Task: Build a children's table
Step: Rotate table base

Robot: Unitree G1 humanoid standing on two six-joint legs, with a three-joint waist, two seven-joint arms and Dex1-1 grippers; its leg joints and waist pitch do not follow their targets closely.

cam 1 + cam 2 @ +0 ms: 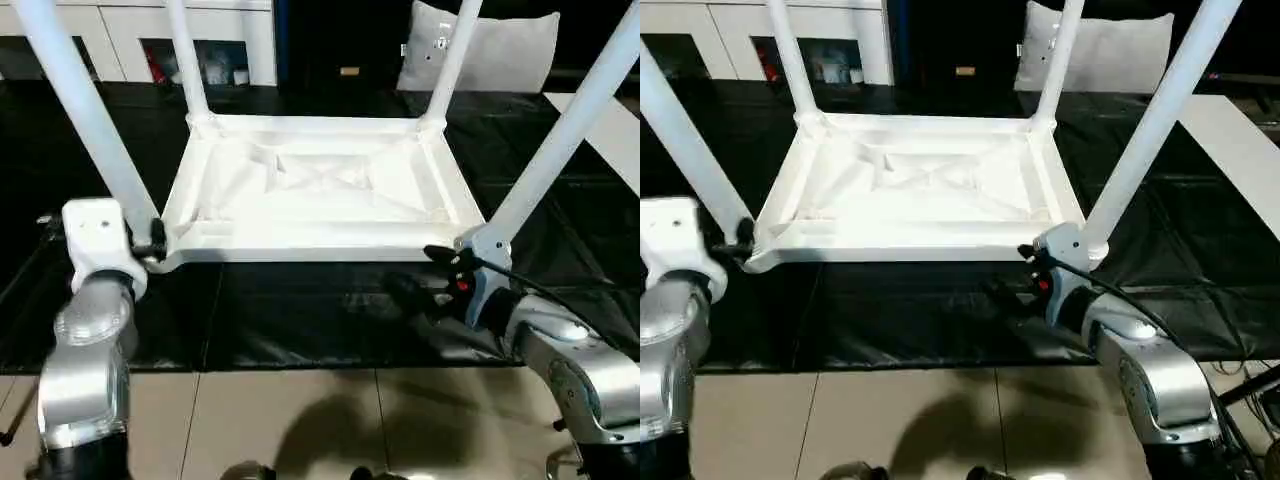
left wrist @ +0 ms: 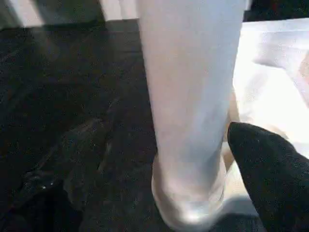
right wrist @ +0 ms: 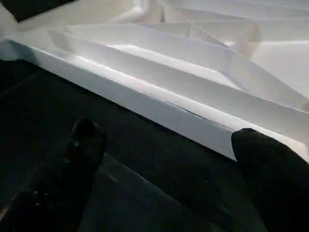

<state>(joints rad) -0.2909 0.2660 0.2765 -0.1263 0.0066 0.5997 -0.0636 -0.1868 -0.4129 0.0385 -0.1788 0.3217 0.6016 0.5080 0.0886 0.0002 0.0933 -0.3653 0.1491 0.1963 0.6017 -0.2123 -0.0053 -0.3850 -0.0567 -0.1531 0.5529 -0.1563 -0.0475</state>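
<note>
The children's table lies upside down on a black mat, its ribbed underside (image 1: 310, 190) facing up. Four white legs stand in its corner sockets: near left (image 1: 80, 100), near right (image 1: 570, 130), far left (image 1: 187, 60), far right (image 1: 452, 60). My left gripper (image 1: 150, 247) is open at the foot of the near-left leg (image 2: 190, 121), with one black finger (image 2: 270, 179) close beside the leg. My right gripper (image 1: 425, 278) stands open just in front of the near-right corner. Nothing is between its fingers (image 3: 82, 150), which point at the table's front rim (image 3: 145, 104).
The black mat (image 1: 300, 310) ends at a tiled floor (image 1: 280, 420) near my feet. A white pillow (image 1: 490, 50) and white cabinets (image 1: 120, 35) stand at the back. A pale sheet (image 1: 615, 130) lies at the right. A black cable (image 1: 560, 295) runs along my right forearm.
</note>
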